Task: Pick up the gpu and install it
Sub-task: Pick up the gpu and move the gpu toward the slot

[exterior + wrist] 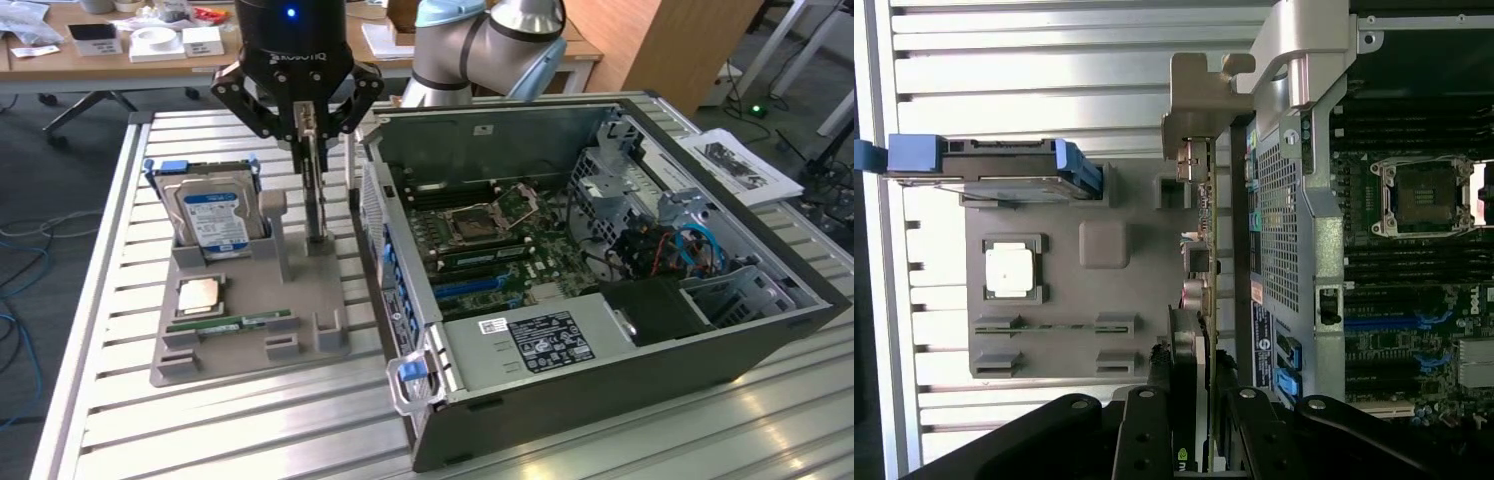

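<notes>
The gpu (316,195) hangs on edge above the grey parts holder (254,345), just beside the open computer case (534,345). My gripper (311,130) hangs straight above it, its black fingers closed on the card's upper edge. In the wrist view the gpu (1200,250) runs away from my gripper (1192,410), ending in its silvery metal bracket (1204,100), and the card's lower edge is clear of the holder (1064,210). The case's motherboard (494,240) lies exposed with the CPU socket open.
A hard drive (214,215) with blue rails stands at the holder's back. A CPU chip (200,295) and a green memory stick (247,323) lie in front of it. The case wall (1284,200) is very close to the card. Papers (741,165) lie at the exterior view's right.
</notes>
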### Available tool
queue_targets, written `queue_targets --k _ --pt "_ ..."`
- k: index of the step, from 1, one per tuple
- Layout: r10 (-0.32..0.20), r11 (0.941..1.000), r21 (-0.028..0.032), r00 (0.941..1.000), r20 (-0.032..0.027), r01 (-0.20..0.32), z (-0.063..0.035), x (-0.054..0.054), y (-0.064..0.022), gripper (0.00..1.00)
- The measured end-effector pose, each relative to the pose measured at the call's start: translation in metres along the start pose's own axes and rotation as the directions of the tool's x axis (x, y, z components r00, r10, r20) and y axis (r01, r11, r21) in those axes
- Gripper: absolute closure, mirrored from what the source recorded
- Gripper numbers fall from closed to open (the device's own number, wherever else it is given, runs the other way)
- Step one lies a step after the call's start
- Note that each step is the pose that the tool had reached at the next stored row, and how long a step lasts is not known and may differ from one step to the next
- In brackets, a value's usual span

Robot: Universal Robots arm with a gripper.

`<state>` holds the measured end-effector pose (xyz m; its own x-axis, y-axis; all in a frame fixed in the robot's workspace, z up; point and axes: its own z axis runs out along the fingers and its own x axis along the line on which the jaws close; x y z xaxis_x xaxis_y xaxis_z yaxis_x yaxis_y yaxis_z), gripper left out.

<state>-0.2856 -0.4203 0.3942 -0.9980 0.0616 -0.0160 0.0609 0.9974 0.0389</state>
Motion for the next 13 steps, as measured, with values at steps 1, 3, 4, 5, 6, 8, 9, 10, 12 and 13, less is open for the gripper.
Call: queue_targets --k 1,3,4,5,6,8,9,10,12,13 --pt "0.0 1.0 0.0 1.0 0.0 0.0 0.0 0.0 0.0 0.73" --pt "0.0 1.0 0.0 1.0 0.0 0.0 0.0 0.0 0.0 0.73" --pt "0.0 1.0 0.0 1.0 0.0001 0.0 0.0 0.0 0.0 0.73" --pt "0.0 1.0 0.0 1.0 0.0 0.0 0.0 0.0 0.0 0.73" --pt "0.0 1.0 0.0 1.0 0.0 0.0 0.0 0.0 0.0 0.73" --pt "0.0 1.0 0.0 1.0 0.0 0.0 0.0 0.0 0.0 0.73" --pt "0.0 1.0 0.0001 1.0 -0.0001 0.0 -0.0004 0.0 0.0 0.73" --pt "0.0 1.0 0.0002 1.0 -0.0002 0.0 -0.0012 0.0 0.0 0.73" --pt "0.0 1.0 -0.0003 1.0 -0.0001 0.0 -0.0034 -0.0001 0.0001 0.73" --pt "0.0 1.0 -0.0006 1.0 -0.0001 0.0 -0.0049 -0.0001 0.0002 0.73"
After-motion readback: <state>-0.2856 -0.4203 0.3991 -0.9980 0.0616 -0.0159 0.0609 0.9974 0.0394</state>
